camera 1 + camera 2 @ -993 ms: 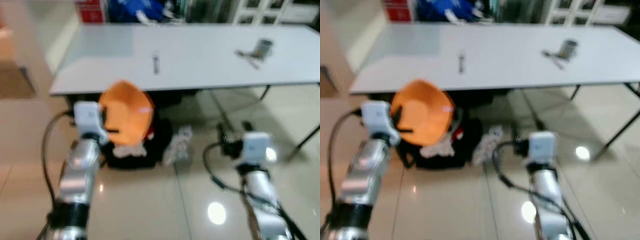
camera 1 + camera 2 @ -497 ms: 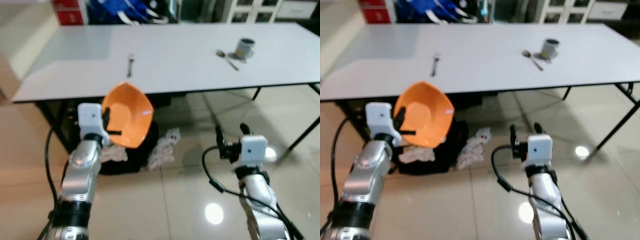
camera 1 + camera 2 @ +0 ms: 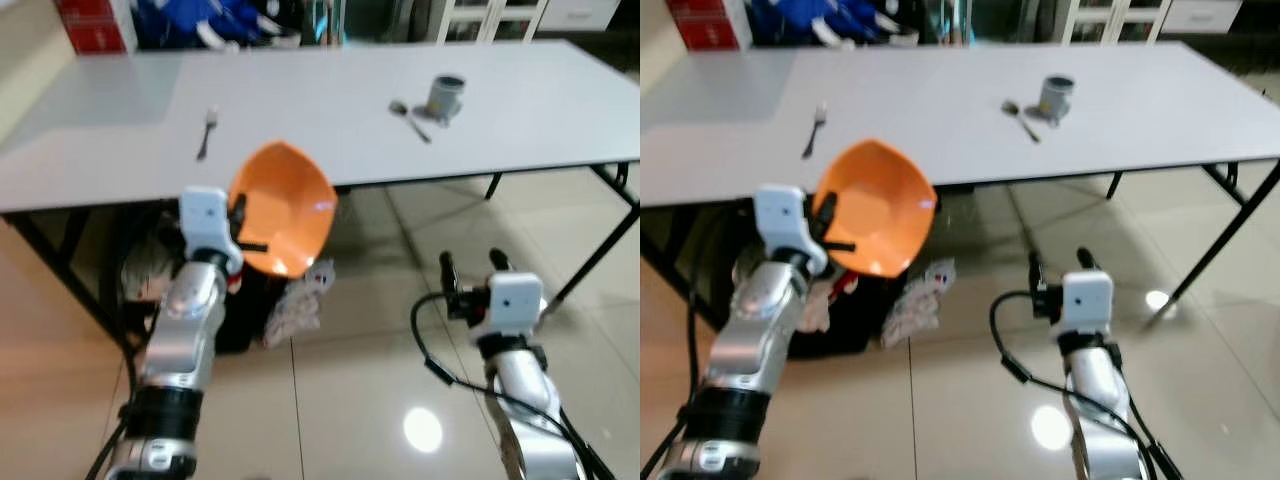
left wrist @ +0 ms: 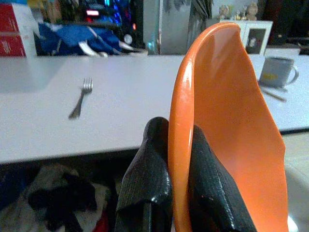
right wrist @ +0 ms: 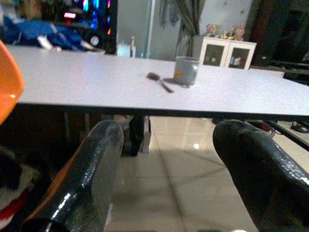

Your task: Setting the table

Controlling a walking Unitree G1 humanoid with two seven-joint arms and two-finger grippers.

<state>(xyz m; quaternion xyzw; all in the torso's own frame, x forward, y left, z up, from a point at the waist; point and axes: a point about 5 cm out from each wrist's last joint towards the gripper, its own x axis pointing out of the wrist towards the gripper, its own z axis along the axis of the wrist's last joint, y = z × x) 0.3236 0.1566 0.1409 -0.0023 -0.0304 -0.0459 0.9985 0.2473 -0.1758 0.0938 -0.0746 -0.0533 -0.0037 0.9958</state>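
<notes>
Left gripper (image 4: 169,193) raised at the near edge of the white counter (image 3: 330,90), its fingers (image 4: 147,179) clamped on the rim of an orange bowl (image 3: 285,208), one finger on each face of the rim. Bowl held tilted up on edge, hollow side facing the robot, standing above the fingers and partly overlapping the counter's front edge. Beyond the bowl on the counter: a fork (image 3: 206,133), lying a little toward the robot's left of the fingers. Right gripper (image 3: 470,275) at about the counter's height, in front of its near edge, fingers (image 5: 91,169) spread apart, nothing between them. Well ahead of those fingers, on the counter, a grey mug (image 3: 444,96) with a spoon (image 3: 408,118) just beside it. Below the left gripper, under the counter, a dark bag with crumpled cloth (image 3: 295,300).
</notes>
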